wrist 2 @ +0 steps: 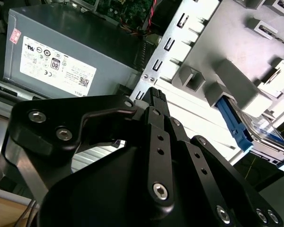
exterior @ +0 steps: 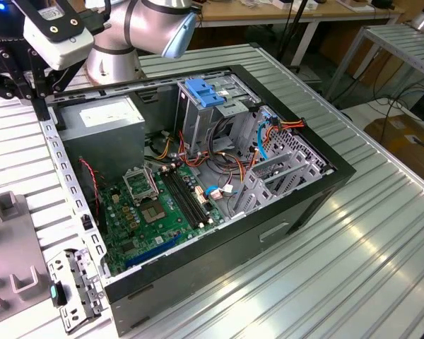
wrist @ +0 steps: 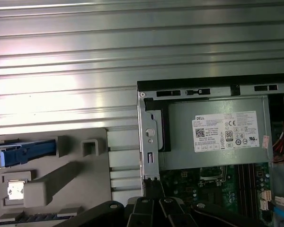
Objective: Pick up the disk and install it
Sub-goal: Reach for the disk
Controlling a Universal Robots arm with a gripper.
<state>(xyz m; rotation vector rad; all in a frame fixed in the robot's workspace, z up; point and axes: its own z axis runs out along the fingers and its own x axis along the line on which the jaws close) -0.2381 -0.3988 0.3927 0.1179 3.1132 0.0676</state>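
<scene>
Black gripper (wrist 2: 154,94), jaws pressed together, empty, hovers over the edge of the open black computer case (wrist: 203,84); the flat silver-grey blue-railed disk (wrist 2: 262,135) lies outside that case, apart.

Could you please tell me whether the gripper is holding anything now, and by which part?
Nothing: the gripper is shut and empty; the disk lies in the grey holder.
</scene>
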